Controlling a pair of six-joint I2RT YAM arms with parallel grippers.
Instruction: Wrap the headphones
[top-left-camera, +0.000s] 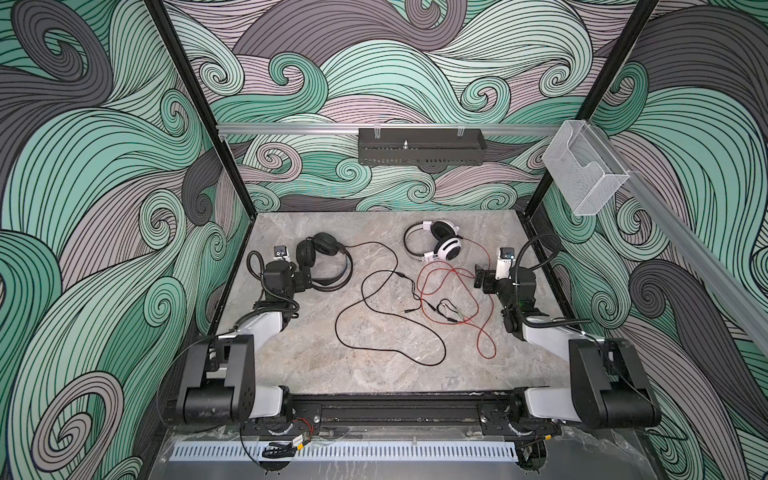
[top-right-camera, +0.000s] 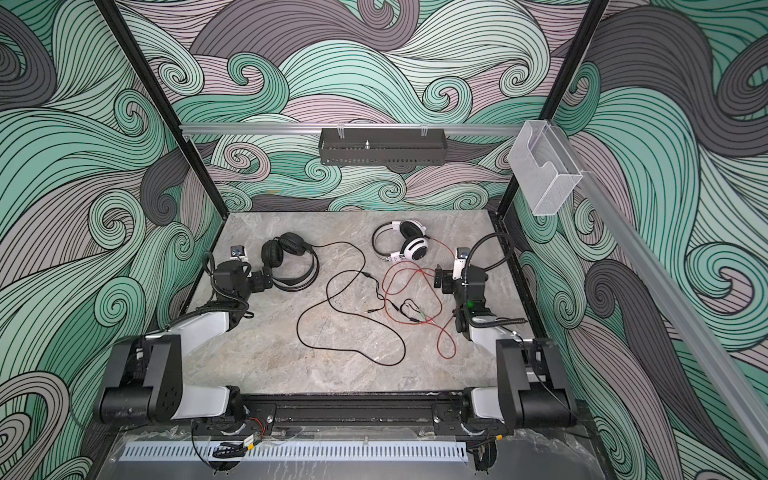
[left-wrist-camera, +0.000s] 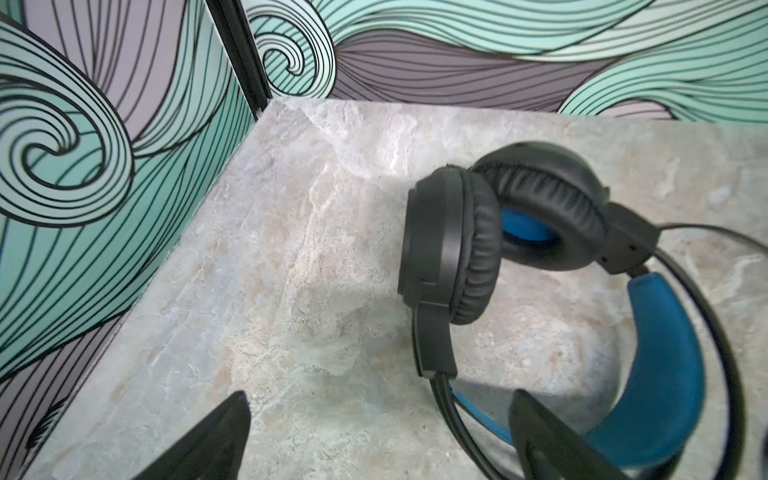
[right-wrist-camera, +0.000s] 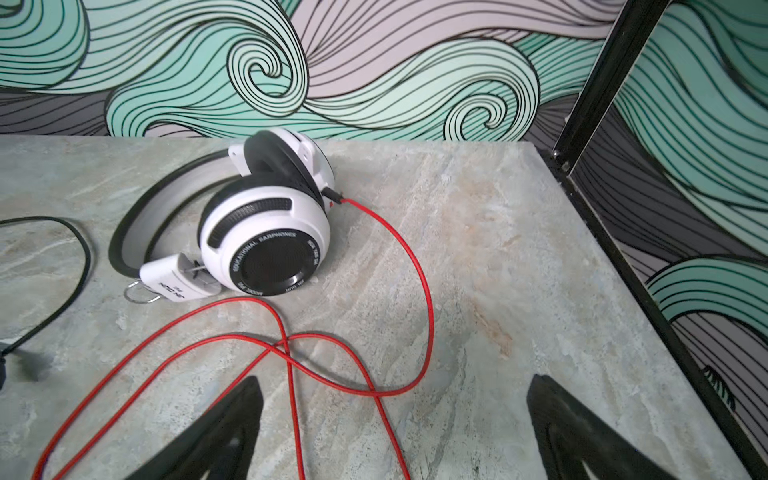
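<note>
Our left end effector is wide apart, just beside the black headset. Our right end effector, also apart, sits farther from the white headset.

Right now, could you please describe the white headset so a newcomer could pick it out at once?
On the grey marbled table, look to the far side, right of the middle, near the right gripper. The white-and-black headphones lie there. Unlike the black-and-blue headphones on the left, they have white cups and a thin red cable.
</note>
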